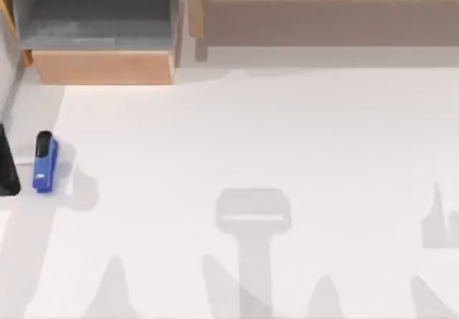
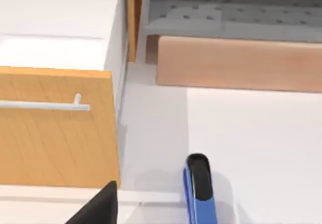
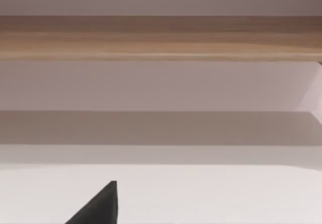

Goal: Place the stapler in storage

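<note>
Top view puts the blue stapler on the white table at nine o'clock, black end toward the open grey compartment at eleven o'clock, left gripper just beside it; whether either gripper's jaws stand wide or narrow cannot be told

Stapler at far left, drawer beyond

Lies on the table near its left edge: the stapler, lengthwise near-to-far. Just left of it, at the frame edge, the left gripper. Farther back on the left, an open drawer. Along the far edge to the right, a long wooden shelf.
</note>
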`<state>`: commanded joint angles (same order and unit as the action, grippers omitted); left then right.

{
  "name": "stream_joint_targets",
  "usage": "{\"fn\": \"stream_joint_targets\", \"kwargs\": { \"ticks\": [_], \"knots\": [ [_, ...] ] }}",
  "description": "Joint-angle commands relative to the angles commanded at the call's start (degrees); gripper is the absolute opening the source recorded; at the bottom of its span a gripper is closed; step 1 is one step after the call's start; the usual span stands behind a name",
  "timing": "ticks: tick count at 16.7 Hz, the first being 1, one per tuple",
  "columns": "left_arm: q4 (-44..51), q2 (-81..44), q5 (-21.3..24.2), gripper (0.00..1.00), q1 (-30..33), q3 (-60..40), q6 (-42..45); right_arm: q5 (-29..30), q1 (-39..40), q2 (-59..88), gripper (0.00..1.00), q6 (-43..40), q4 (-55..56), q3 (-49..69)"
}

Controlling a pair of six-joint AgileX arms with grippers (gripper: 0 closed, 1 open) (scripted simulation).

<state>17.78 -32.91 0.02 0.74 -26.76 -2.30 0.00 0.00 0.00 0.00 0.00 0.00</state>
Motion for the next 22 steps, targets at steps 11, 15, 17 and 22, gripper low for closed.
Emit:
{"fn": "stream_joint_targets", "kwargs": {
  "ticks": [11,15,17,22],
  "knots": [
    [31.92,-64.06,-0.06,1.00,2.14,-43.62,-3.42,0.00,0.00,0.00,1.00,0.00,0.00,0.00],
    [38.98,-78.69,0.07,1.00,2.57,-54.98,-4.36,0.00,0.00,0.00,1.00,0.00,0.00,0.00],
    [40.99,-82.92,0.01,1.00,2.21,-58.63,-4.69,0.00,0.00,0.00,1.00,0.00,0.00,0.00],
    [41.96,-84.86,-0.10,1.00,1.80,-60.73,-4.86,0.00,0.00,0.00,1.00,0.00,0.00,0.00]
  ]
}}
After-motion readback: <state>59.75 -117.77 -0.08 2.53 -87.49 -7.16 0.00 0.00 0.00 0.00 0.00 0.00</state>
